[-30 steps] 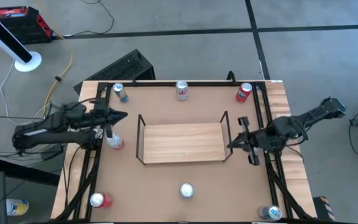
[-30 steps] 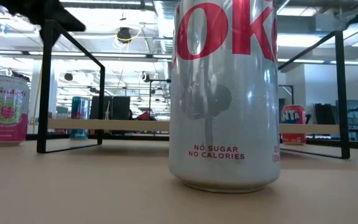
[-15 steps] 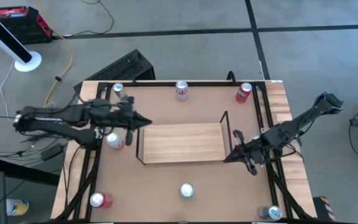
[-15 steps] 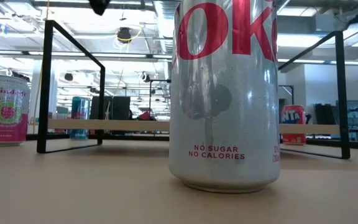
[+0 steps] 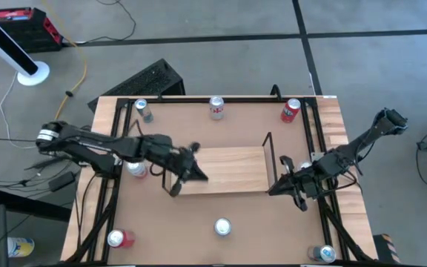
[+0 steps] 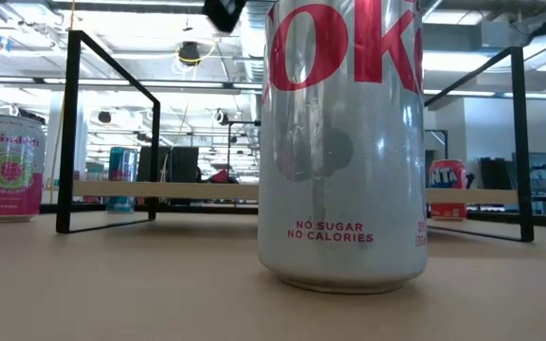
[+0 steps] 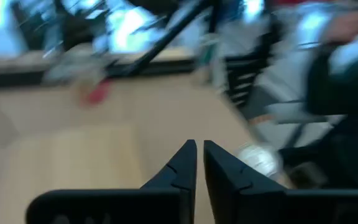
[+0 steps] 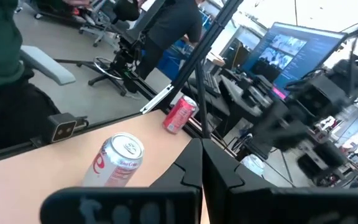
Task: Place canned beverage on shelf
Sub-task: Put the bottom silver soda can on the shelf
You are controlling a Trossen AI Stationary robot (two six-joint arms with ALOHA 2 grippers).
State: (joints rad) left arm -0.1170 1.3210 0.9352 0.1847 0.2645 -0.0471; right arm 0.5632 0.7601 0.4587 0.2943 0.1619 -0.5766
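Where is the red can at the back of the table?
In the high view, the red can stands at the table's far right corner, right of the silver can and beyond the shelf.

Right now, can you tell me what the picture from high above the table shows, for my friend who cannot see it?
The small light-wood shelf with thin black wire ends sits empty mid-table. The dark left gripper, shut and holding nothing, reaches over the shelf's left end, and the dark right gripper, also shut, waits by its right end. Eight drink cans stand around the tabletop, including a silver one in front.
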